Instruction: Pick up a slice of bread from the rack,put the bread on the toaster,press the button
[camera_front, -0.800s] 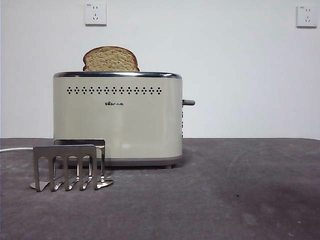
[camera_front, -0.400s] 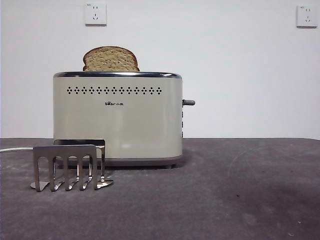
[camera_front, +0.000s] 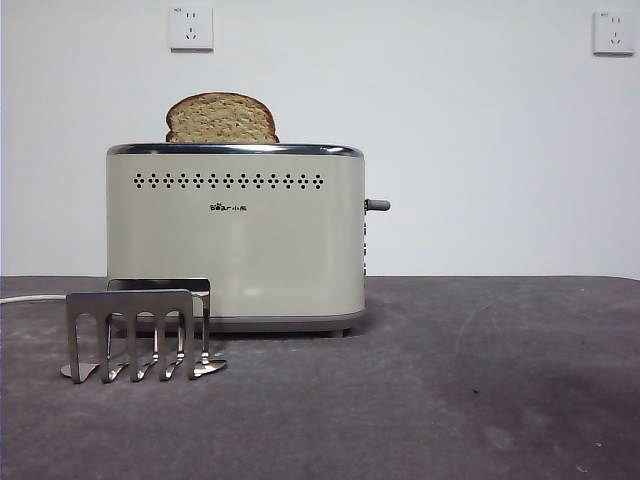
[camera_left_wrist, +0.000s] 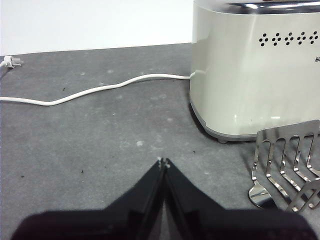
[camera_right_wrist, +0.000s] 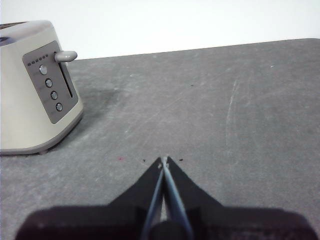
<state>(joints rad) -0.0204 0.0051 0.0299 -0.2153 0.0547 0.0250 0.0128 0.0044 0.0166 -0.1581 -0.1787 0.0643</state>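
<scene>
A white power cord (camera_left_wrist: 95, 90) trails across the grey table (camera_front: 450, 380) to the toaster (camera_front: 235, 240), while the left gripper (camera_left_wrist: 163, 162), jaws pressed together, hangs over bare tabletop beside the empty steel rack (camera_front: 135, 335) standing just in front of the appliance. The slice of bread (camera_front: 221, 118) stands upright in the toaster's slot, its domed top showing. Off the lever (camera_right_wrist: 66, 56) end, the right gripper (camera_right_wrist: 163, 161) waits, jaws likewise closed
</scene>
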